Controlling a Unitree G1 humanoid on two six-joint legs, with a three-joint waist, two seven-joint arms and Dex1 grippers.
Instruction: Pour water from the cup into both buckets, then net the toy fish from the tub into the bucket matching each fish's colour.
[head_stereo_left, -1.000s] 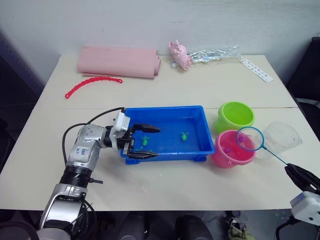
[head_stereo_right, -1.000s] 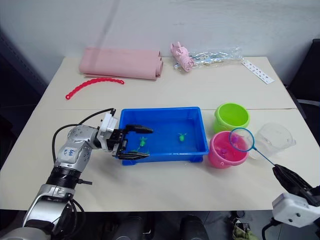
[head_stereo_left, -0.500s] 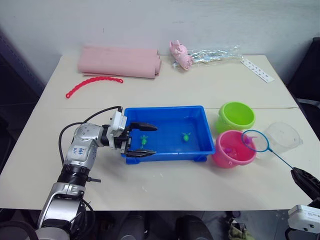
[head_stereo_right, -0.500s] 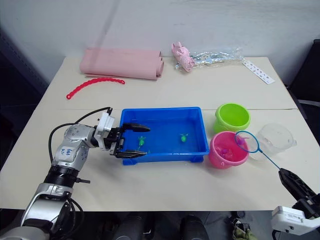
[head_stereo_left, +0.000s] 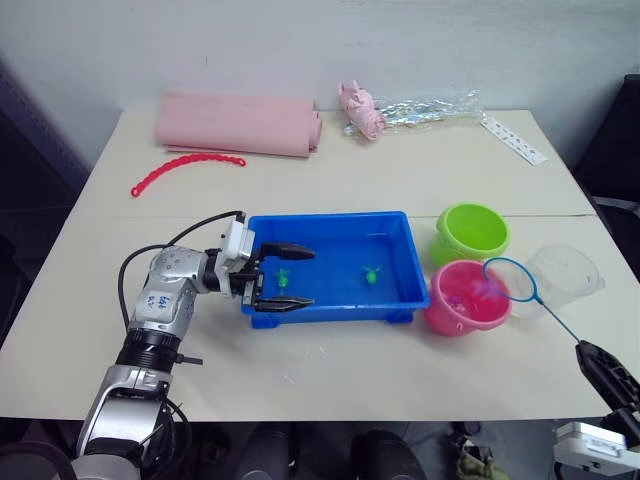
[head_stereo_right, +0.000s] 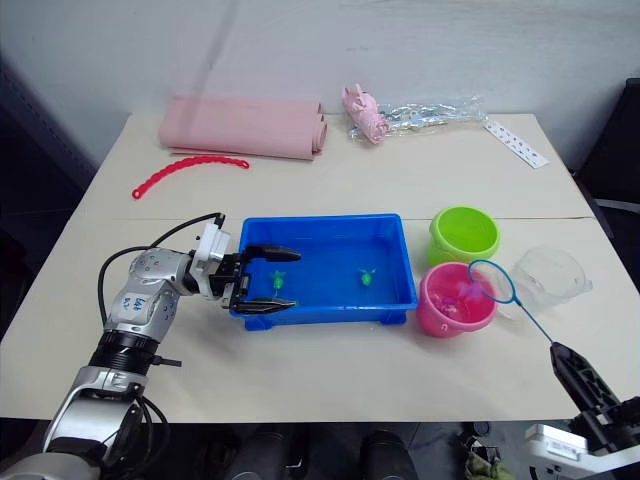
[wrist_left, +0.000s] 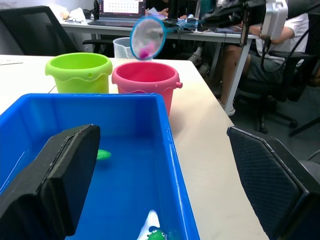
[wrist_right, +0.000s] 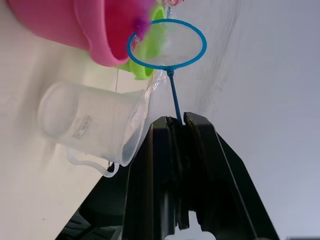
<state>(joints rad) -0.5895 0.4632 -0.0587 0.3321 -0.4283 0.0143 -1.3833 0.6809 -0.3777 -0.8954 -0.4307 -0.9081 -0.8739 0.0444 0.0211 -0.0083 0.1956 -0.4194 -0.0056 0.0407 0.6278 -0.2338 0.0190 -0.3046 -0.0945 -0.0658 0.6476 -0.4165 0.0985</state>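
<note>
Right gripper (wrist_right: 180, 122) clamped on the thin blue handle of the blue-rimmed round mesh net (head_stereo_left: 509, 281), hoop over the hot pink plastic bucket's (head_stereo_left: 462, 300) rim; light, whippy, best held low; left gripper (head_stereo_left: 285, 278) gapes across the shallow blue tub's (head_stereo_left: 400, 232) end wall.

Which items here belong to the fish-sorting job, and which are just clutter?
Job: blue tub, green fish, pink bucket, green bucket, cup, net in the right gripper.

Clutter: folded pink cloth, red bead chain, pink toy, plastic wrapper, white strip.
</note>
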